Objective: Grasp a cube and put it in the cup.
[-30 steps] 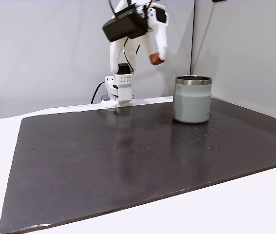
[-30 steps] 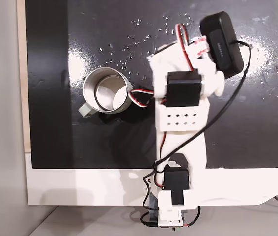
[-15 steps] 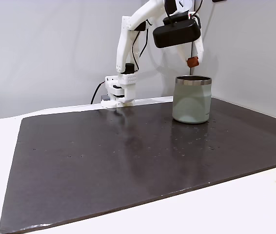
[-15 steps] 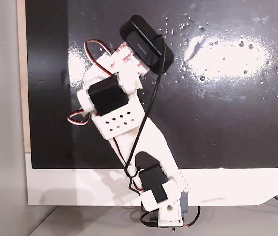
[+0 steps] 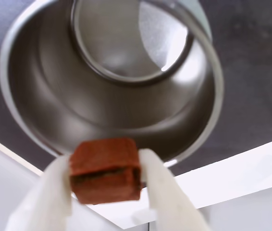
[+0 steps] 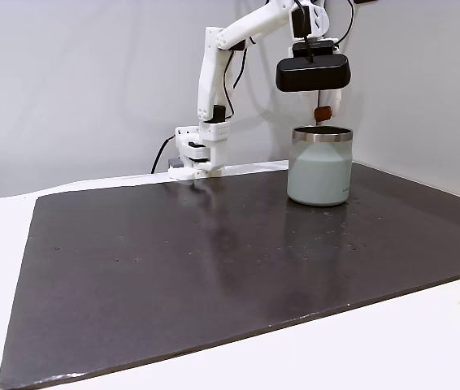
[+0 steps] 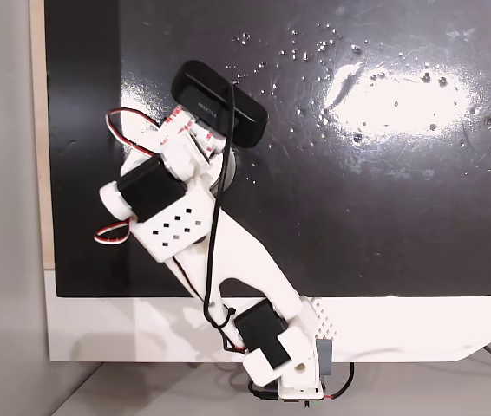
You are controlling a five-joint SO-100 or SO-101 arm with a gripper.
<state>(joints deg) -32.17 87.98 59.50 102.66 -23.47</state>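
1 cube sits pinched between the 2 white fingers of the gripper at the wrist view's bottom, hanging just above the open mouth of 1 cup, upper right on the dark mat.

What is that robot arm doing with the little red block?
The white robot arm is holding a tiny reddish-brown cube pinched between its two fingers. It has the cube up in the air above the open top of the pale grey-green cup, which stands on the dark mat. In the wrist view you can look past the cube into the shiny, empty inside of the cup. The cube has not been dropped in yet.
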